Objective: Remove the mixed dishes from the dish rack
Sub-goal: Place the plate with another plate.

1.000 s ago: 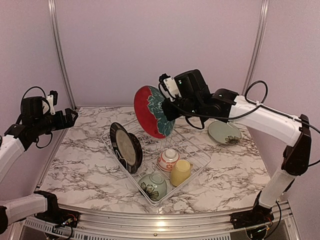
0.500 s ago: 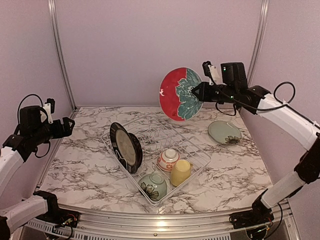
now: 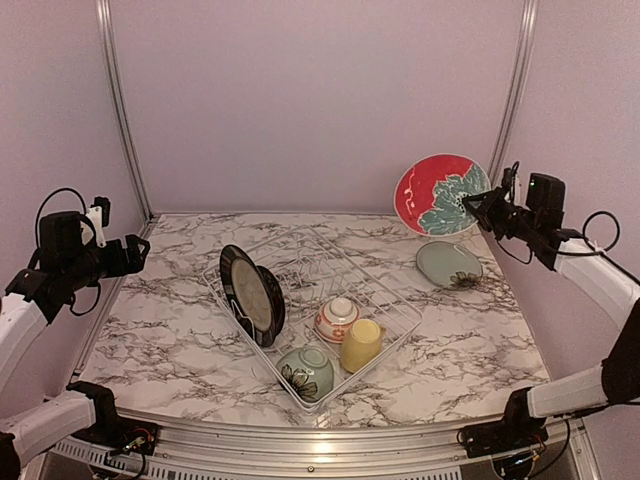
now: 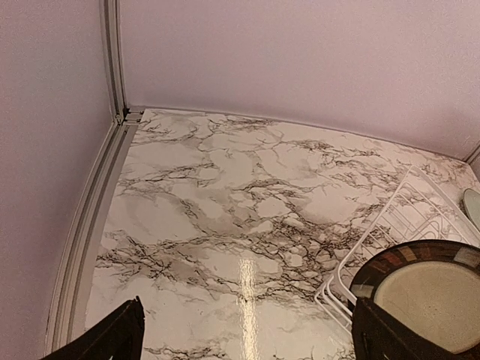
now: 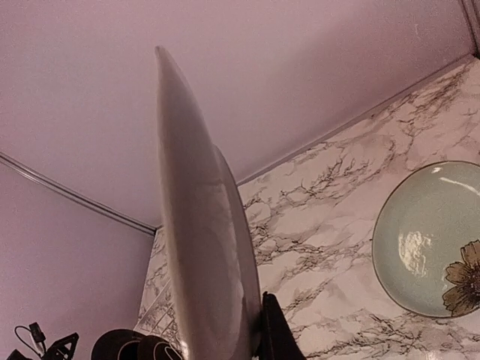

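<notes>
This is a robot test cell in a laboratory, not a real kitchen. Plain pale-pink walls [image 3: 300, 100] close the space on three sides, and aluminium posts [image 3: 118, 110] stand in the back corners. The table [image 3: 180, 270] has a marble-patterned top and a metal rail [image 3: 300, 442] along its near edge, where the left arm [image 3: 18, 318] and the right arm [image 3: 600, 275] are mounted. Only the dish rack [image 3: 395, 300] and the dishes [image 3: 360, 345] look domestic.

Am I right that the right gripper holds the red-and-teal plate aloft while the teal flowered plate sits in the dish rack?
Not quite: the top external view shows the teal flowered plate lying flat on the table, outside the dish rack. The right gripper does hold the red-and-teal plate aloft.
</notes>
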`<state>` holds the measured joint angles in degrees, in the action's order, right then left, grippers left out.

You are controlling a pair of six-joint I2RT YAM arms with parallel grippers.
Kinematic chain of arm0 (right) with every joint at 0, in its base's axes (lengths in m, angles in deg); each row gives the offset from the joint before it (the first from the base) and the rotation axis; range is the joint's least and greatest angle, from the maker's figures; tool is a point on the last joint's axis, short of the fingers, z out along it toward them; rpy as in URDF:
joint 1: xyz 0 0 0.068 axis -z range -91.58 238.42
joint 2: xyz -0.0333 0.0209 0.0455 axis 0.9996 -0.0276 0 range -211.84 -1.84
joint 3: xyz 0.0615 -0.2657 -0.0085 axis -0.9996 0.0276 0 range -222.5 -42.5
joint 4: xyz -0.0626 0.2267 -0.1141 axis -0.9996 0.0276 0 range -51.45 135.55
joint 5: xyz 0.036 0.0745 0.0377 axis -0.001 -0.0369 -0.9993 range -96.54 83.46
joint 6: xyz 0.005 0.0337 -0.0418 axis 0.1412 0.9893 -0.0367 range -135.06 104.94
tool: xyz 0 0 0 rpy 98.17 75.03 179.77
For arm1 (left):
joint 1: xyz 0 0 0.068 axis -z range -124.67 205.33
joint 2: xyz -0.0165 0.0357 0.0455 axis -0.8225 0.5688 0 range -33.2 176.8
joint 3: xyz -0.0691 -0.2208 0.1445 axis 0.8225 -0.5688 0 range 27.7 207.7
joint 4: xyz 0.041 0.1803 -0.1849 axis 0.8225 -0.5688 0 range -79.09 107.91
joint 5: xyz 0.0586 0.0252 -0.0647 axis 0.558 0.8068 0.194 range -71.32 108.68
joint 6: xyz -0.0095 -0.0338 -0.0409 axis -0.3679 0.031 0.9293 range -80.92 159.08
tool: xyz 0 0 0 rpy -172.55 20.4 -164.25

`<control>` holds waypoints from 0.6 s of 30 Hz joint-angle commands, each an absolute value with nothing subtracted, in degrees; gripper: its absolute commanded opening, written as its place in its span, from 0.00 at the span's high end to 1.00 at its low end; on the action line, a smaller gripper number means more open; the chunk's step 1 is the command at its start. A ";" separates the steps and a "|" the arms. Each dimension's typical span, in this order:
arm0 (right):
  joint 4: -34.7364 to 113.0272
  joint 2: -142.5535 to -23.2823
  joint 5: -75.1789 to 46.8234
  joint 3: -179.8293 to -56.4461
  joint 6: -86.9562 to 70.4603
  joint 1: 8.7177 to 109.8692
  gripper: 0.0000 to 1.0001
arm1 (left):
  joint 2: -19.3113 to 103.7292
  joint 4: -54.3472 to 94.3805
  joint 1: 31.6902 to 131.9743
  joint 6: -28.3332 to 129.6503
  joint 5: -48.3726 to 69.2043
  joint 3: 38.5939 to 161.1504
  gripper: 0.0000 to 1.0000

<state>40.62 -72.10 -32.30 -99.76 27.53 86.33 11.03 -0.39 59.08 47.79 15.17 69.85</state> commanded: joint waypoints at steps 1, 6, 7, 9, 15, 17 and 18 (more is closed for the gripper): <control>23.00 -68.91 -39.77 -95.37 39.22 94.21 1.00 | 11.10 -0.25 59.20 47.30 14.77 69.54 0.01; 19.14 -72.89 -40.85 -89.44 41.40 99.44 1.00 | 10.66 -0.01 59.25 47.27 14.59 69.31 0.01; 18.84 -73.89 -41.42 -89.54 41.18 99.89 1.00 | 10.73 0.20 59.23 47.25 14.63 69.21 0.01; 19.42 -75.36 -41.66 -90.04 40.10 100.75 1.00 | 11.49 0.25 59.20 47.24 14.73 69.24 0.01; 23.03 -79.80 -39.07 -93.24 35.89 102.44 1.00 | 12.01 0.07 59.20 47.20 14.10 69.17 0.01; 23.88 -81.96 -38.92 -94.74 34.45 102.48 1.00 | 11.16 0.22 59.20 47.18 14.74 68.90 0.01; 24.43 -83.04 -38.54 -95.53 34.16 102.57 1.00 | 10.75 0.49 59.20 47.11 15.14 68.78 0.01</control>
